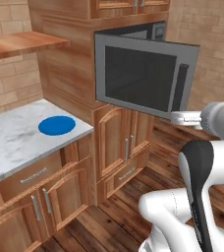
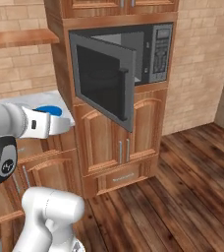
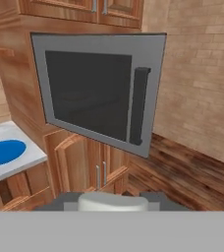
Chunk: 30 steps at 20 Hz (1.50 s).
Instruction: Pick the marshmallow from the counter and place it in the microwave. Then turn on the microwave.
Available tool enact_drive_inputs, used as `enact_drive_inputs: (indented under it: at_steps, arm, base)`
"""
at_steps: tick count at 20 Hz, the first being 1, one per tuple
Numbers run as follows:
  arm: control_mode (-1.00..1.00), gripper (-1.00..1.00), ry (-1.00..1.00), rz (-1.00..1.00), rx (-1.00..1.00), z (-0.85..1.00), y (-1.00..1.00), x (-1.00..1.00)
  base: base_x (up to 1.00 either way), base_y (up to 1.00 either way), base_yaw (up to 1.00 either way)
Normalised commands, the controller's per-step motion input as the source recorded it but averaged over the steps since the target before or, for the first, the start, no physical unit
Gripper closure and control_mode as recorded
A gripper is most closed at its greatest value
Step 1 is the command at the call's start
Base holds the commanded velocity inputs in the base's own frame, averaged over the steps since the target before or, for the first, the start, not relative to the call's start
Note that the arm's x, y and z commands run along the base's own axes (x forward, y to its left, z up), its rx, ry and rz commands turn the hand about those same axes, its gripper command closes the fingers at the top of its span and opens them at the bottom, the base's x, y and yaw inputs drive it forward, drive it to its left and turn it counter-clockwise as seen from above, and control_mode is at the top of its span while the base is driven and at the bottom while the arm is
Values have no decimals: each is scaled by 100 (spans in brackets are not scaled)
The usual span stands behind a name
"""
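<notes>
One white marshmallow (image 3: pixel 113 201) sits clamped in the half-closed gripper (image 3: pixel 113 205) facing the microwave (image 2: pixel 133 54), whose ajar door (image 3: pixel 99 93) the carry must round next.

Nothing can be read. The microwave (image 2: pixel 133 54) keypad (image 2: pixel 160 51), at 2 o'clock in the right base view, is too blurred to make out.

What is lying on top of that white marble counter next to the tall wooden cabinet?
A flat round blue plate lies on the white-grey veined marble counter, near its right end. Nothing sits on the plate. In the right base view, the robot's arm covers much of the counter.
</notes>
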Motion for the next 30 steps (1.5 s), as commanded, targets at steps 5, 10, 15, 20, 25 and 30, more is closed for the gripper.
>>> enact_drive_inputs:
  at_steps: [5, 10, 15, 20, 25, 30]
  arm:
    - [100, 100, 0, 0, 0, 0, 0, 0]
    - [100, 100, 0, 0, 0, 0, 0, 0]
    - [100, 100, 0, 0, 0, 0, 0, 0]
    - [100, 100, 0, 0, 0, 0, 0, 0]
    - [100, 100, 0, 0, 0, 0, 0, 0]
    - [100, 100, 0, 0, 0, 0, 0, 0]
  base:
    - [-11, -43, -25]
    - [-7, -43, -25]
    - [-2, -45, -26]
    - [-1, -47, -26]
    - [-2, -49, -26]
    - [-6, -51, -25]
